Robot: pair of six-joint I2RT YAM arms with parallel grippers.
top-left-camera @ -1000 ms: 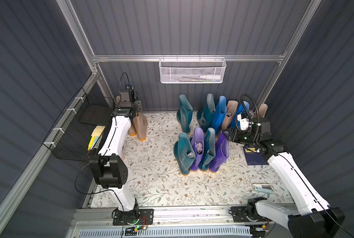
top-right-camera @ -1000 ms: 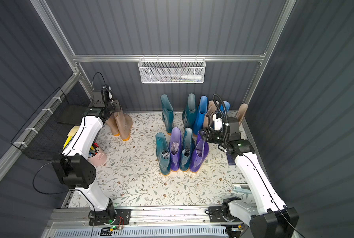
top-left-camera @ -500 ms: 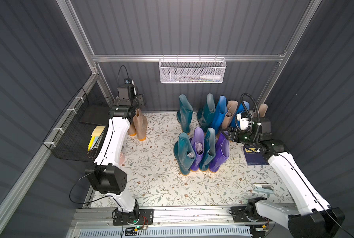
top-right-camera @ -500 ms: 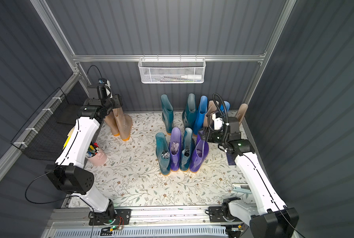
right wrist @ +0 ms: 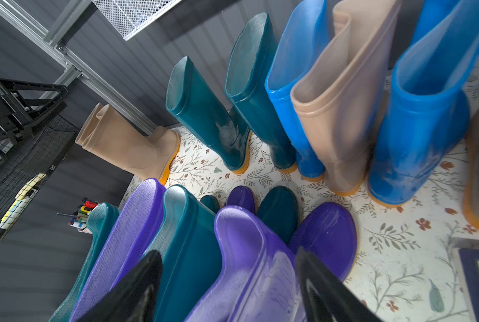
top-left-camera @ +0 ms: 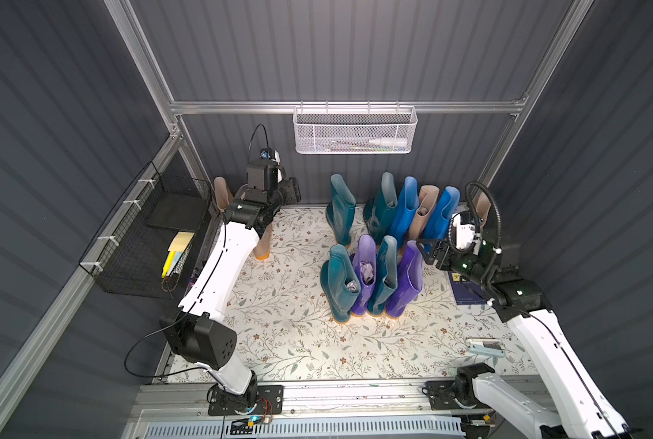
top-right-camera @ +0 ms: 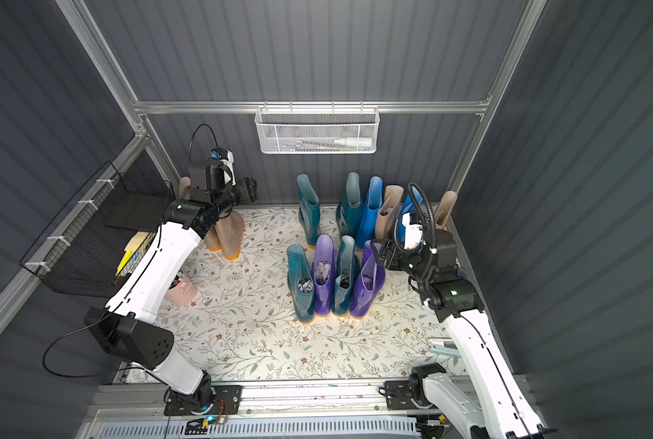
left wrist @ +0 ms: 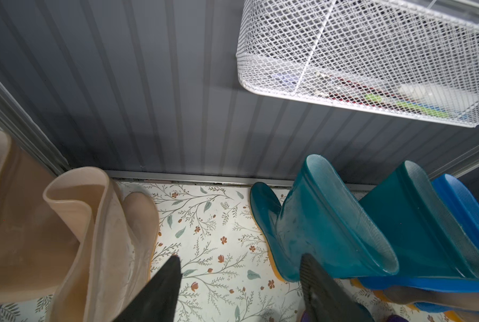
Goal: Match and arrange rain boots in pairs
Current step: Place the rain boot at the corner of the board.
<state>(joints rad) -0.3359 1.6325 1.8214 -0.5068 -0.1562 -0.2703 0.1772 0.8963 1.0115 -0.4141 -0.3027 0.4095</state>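
Floral mat (top-left-camera: 287, 334) bearing teal-purple boot row (top-left-camera: 404, 292) standing mid-mat; back boots (top-left-camera: 404, 213), teal, blue, beige, standing behind boot row; beige pair (top-right-camera: 230, 232) standing back-left of boot row; navy book (top-left-camera: 465, 295) lying right of boot row

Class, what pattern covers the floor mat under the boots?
Leaf-and-flower print on the white mat, clearest in the left wrist view.

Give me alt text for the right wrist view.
The right claw hangs open astride the shaft of a purple boot in a row alternating teal and purple. Behind stand two teal boots, then a beige boot between two blue boots, on a floral mat.
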